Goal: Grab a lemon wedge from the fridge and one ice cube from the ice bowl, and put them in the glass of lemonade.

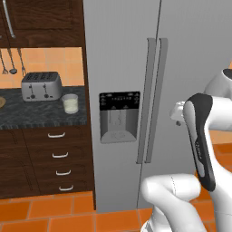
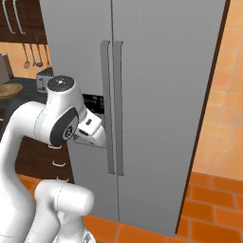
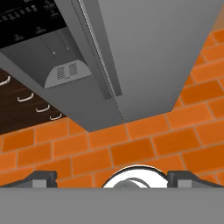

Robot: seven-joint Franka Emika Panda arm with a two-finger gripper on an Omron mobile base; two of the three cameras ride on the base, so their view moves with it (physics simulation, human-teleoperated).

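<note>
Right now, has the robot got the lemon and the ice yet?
Not yet. Nothing looks done: both doors of the fridge are shut, and the glass of lemonade waits on the counter beside the toaster. In hand: the open gripper holds nothing and is aimed at the fridge's lower front and the floor. Left: open the fridge, fetch a wedge, take ice from the ice bowl, drop both in.

One fridge (image 1: pixel 181 68) is counted, fitted with two doors, two long vertical handles (image 1: pixel 152 99) and one dispenser recess (image 1: pixel 118 117). On the counter (image 1: pixel 41 113), one toaster (image 1: pixel 41 85) and one glass of lemonade (image 1: pixel 70 103) are counted. One ice bowl (image 2: pixel 9 89) is seen. Four drawer handles (image 1: pixel 60 155) are counted below the counter. Four utensils (image 2: pixel 37 56) are hung on the wall.
</note>
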